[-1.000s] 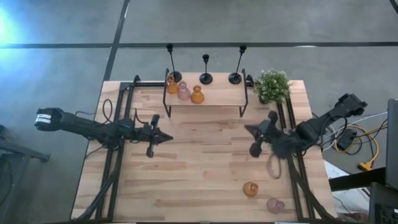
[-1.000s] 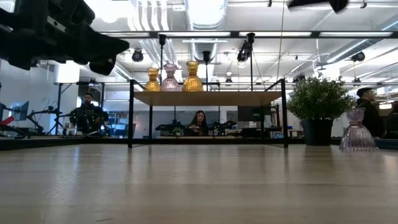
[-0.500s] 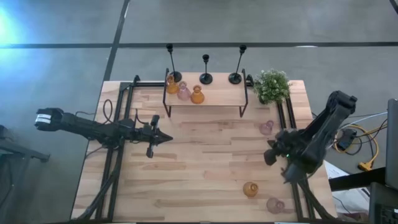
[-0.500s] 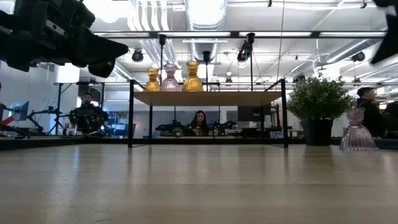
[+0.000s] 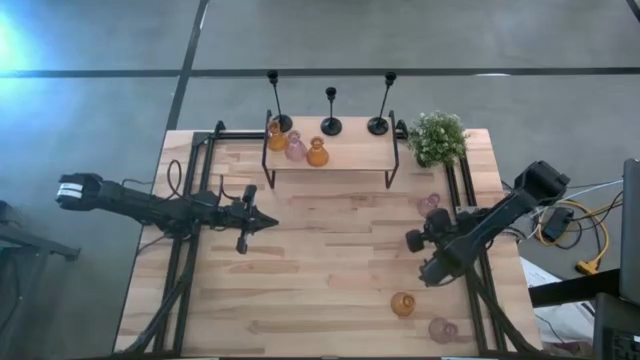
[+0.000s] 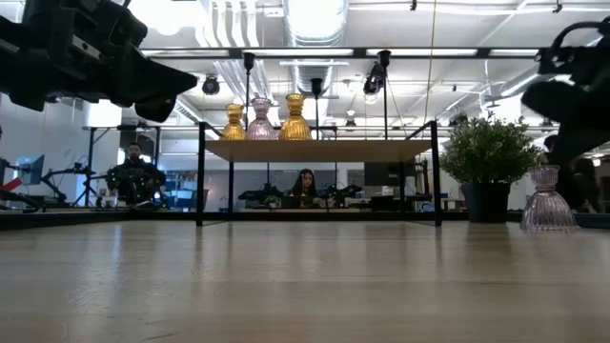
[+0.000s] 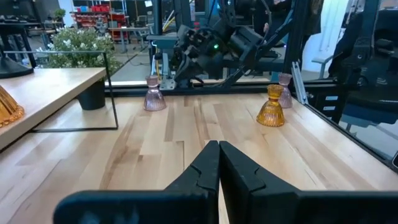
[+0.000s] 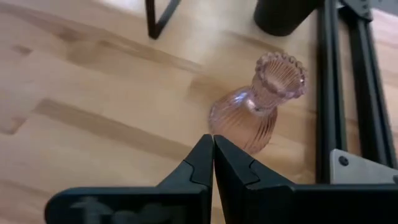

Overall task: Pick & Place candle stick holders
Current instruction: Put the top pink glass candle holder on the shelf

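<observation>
A pink glass candle stick holder (image 8: 252, 112) stands upright on its base on the table's right side (image 5: 430, 205), beside the right rail. My right gripper (image 8: 213, 142) is shut and empty, slanting down, its tips just short of this holder on the near side (image 5: 414, 240). An amber holder (image 5: 402, 304) and another pink one (image 5: 442, 329) stand near the front right. Three glass holders (image 5: 296, 148) and three tall black holders (image 5: 331, 125) stand on the wooden shelf (image 5: 350, 158). My left gripper (image 7: 215, 146) waits shut at the left (image 5: 272, 222).
A potted green plant (image 5: 437, 137) stands at the far right, close behind the pink holder. Black rails (image 5: 463, 200) run along the table's right and left sides. The table's bare wooden middle (image 5: 330, 250) lies between the two arms. People sit in the room beyond.
My right gripper has come down toward the table by the pink holder at the right, tipping its fingers downward and rolling its wrist, and has stayed shut. The pink holder has kept its place.
</observation>
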